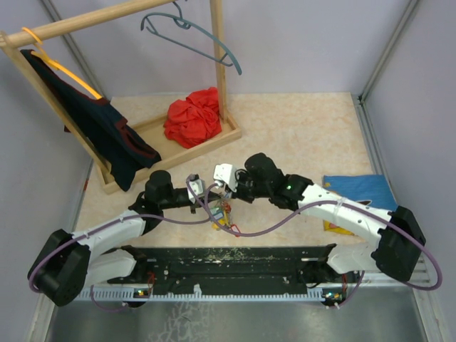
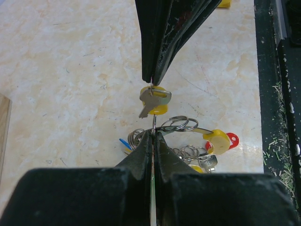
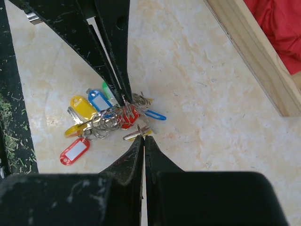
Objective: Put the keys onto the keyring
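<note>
A bunch of keys (image 1: 226,216) with blue, yellow, red and green tags hangs above the table between both arms. In the right wrist view I see a yellow tag (image 3: 82,107), a blue tag (image 3: 99,100) and a red tag (image 3: 75,150) among several small split rings. My left gripper (image 2: 154,133) is shut on the thin wire of the keyring (image 2: 188,127), whose yellow section (image 2: 217,140) lies to the right. My right gripper (image 3: 144,137) is shut on that wire too, with a small yellow-headed key (image 2: 154,101) hanging from it just above the left fingertips.
A wooden clothes rack with a base tray (image 1: 228,135) stands at the back left and holds a red cloth (image 1: 194,116). A dark garment (image 1: 107,132) and a grey hanger (image 1: 192,34) hang from it. A blue cloth (image 1: 360,189) lies at the right.
</note>
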`<state>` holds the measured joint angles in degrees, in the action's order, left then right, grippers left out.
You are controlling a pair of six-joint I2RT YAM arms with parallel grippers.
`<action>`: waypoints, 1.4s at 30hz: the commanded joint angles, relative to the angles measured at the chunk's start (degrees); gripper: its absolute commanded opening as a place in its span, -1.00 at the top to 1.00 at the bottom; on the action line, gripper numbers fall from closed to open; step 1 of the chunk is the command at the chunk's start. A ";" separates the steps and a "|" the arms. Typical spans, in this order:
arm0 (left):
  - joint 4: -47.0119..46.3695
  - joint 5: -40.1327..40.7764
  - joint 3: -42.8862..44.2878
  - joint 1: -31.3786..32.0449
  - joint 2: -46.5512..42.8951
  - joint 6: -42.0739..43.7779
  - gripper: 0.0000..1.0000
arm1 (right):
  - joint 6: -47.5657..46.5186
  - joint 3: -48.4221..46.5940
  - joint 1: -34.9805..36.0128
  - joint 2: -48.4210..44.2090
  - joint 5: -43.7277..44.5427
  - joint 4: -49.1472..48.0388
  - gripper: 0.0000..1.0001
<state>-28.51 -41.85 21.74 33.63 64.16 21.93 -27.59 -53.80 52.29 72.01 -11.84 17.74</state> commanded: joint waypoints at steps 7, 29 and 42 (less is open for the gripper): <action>-3.05 -2.19 1.15 -0.23 0.25 -1.63 0.98 | -4.26 -1.47 2.24 1.90 0.50 -3.09 1.00; -4.79 -3.34 0.26 -0.23 -1.10 -3.21 0.98 | -3.30 -1.49 2.90 3.05 2.04 -3.41 1.00; -4.89 -3.56 0.14 -0.23 -1.28 -3.43 0.98 | -1.81 -1.64 2.91 2.74 0.84 -4.06 1.00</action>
<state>-30.13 -44.16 21.74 33.63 63.96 19.05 -30.39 -53.78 54.37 75.09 -9.76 16.62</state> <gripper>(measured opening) 0.014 0.006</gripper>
